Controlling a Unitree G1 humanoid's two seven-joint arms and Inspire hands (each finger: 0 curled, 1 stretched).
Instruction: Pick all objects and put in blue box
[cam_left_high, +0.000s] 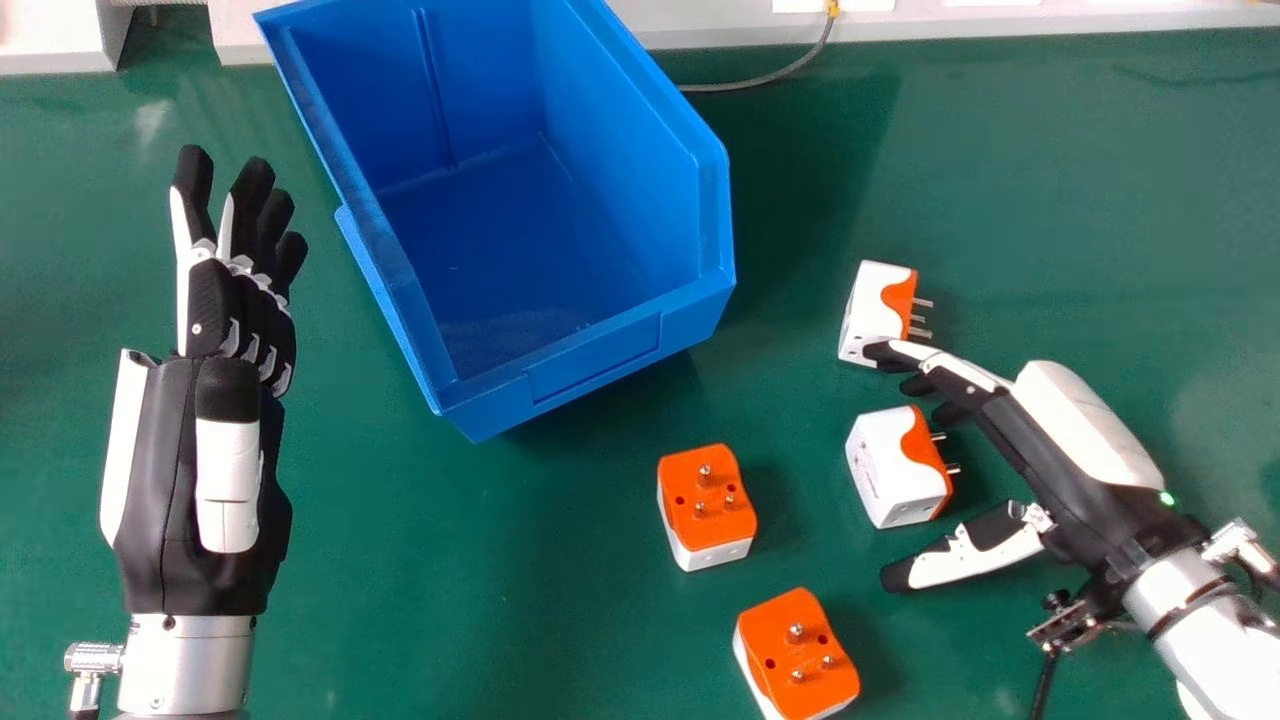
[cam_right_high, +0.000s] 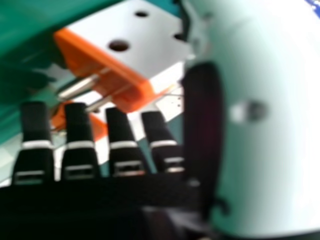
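The white-and-orange adapter (cam_left_high: 890, 470) you have your right hand (cam_left_high: 1070, 480) around lies on its side, right of the blue box (cam_left_high: 600, 350) and nearer to you, prongs facing your palm. It sits between your thumb and fingers (cam_left_high: 950, 366), which are straight and wide apart, gripping nothing. Just beyond it is the far adapter (cam_left_high: 868, 310), prongs also to the right; your foremost fingertip overlaps its near edge (whether they touch, I can't tell). Left of that pair sits the middle adapter (cam_left_high: 708, 505), and nearer to you the nearest adapter (cam_left_high: 800, 650), both with prongs up.

For room, you have bare green between the right-hand pair and the box, and a narrower stretch between the middle adapter and the box's near corner. The box opens upward, its near wall lower than the others, set at a slant.

The surface (cam_left_high: 500, 620) is smooth and green. At its far side runs a pale ledge (cam_left_high: 700, 25), with a grey cable (cam_left_high: 760, 81) curving down toward the box.

Your right arm comes in from the right near corner, the hand slanting far and left. Your left hand (cam_left_high: 170, 430) lies left of the box, fingers extended toward the far side.
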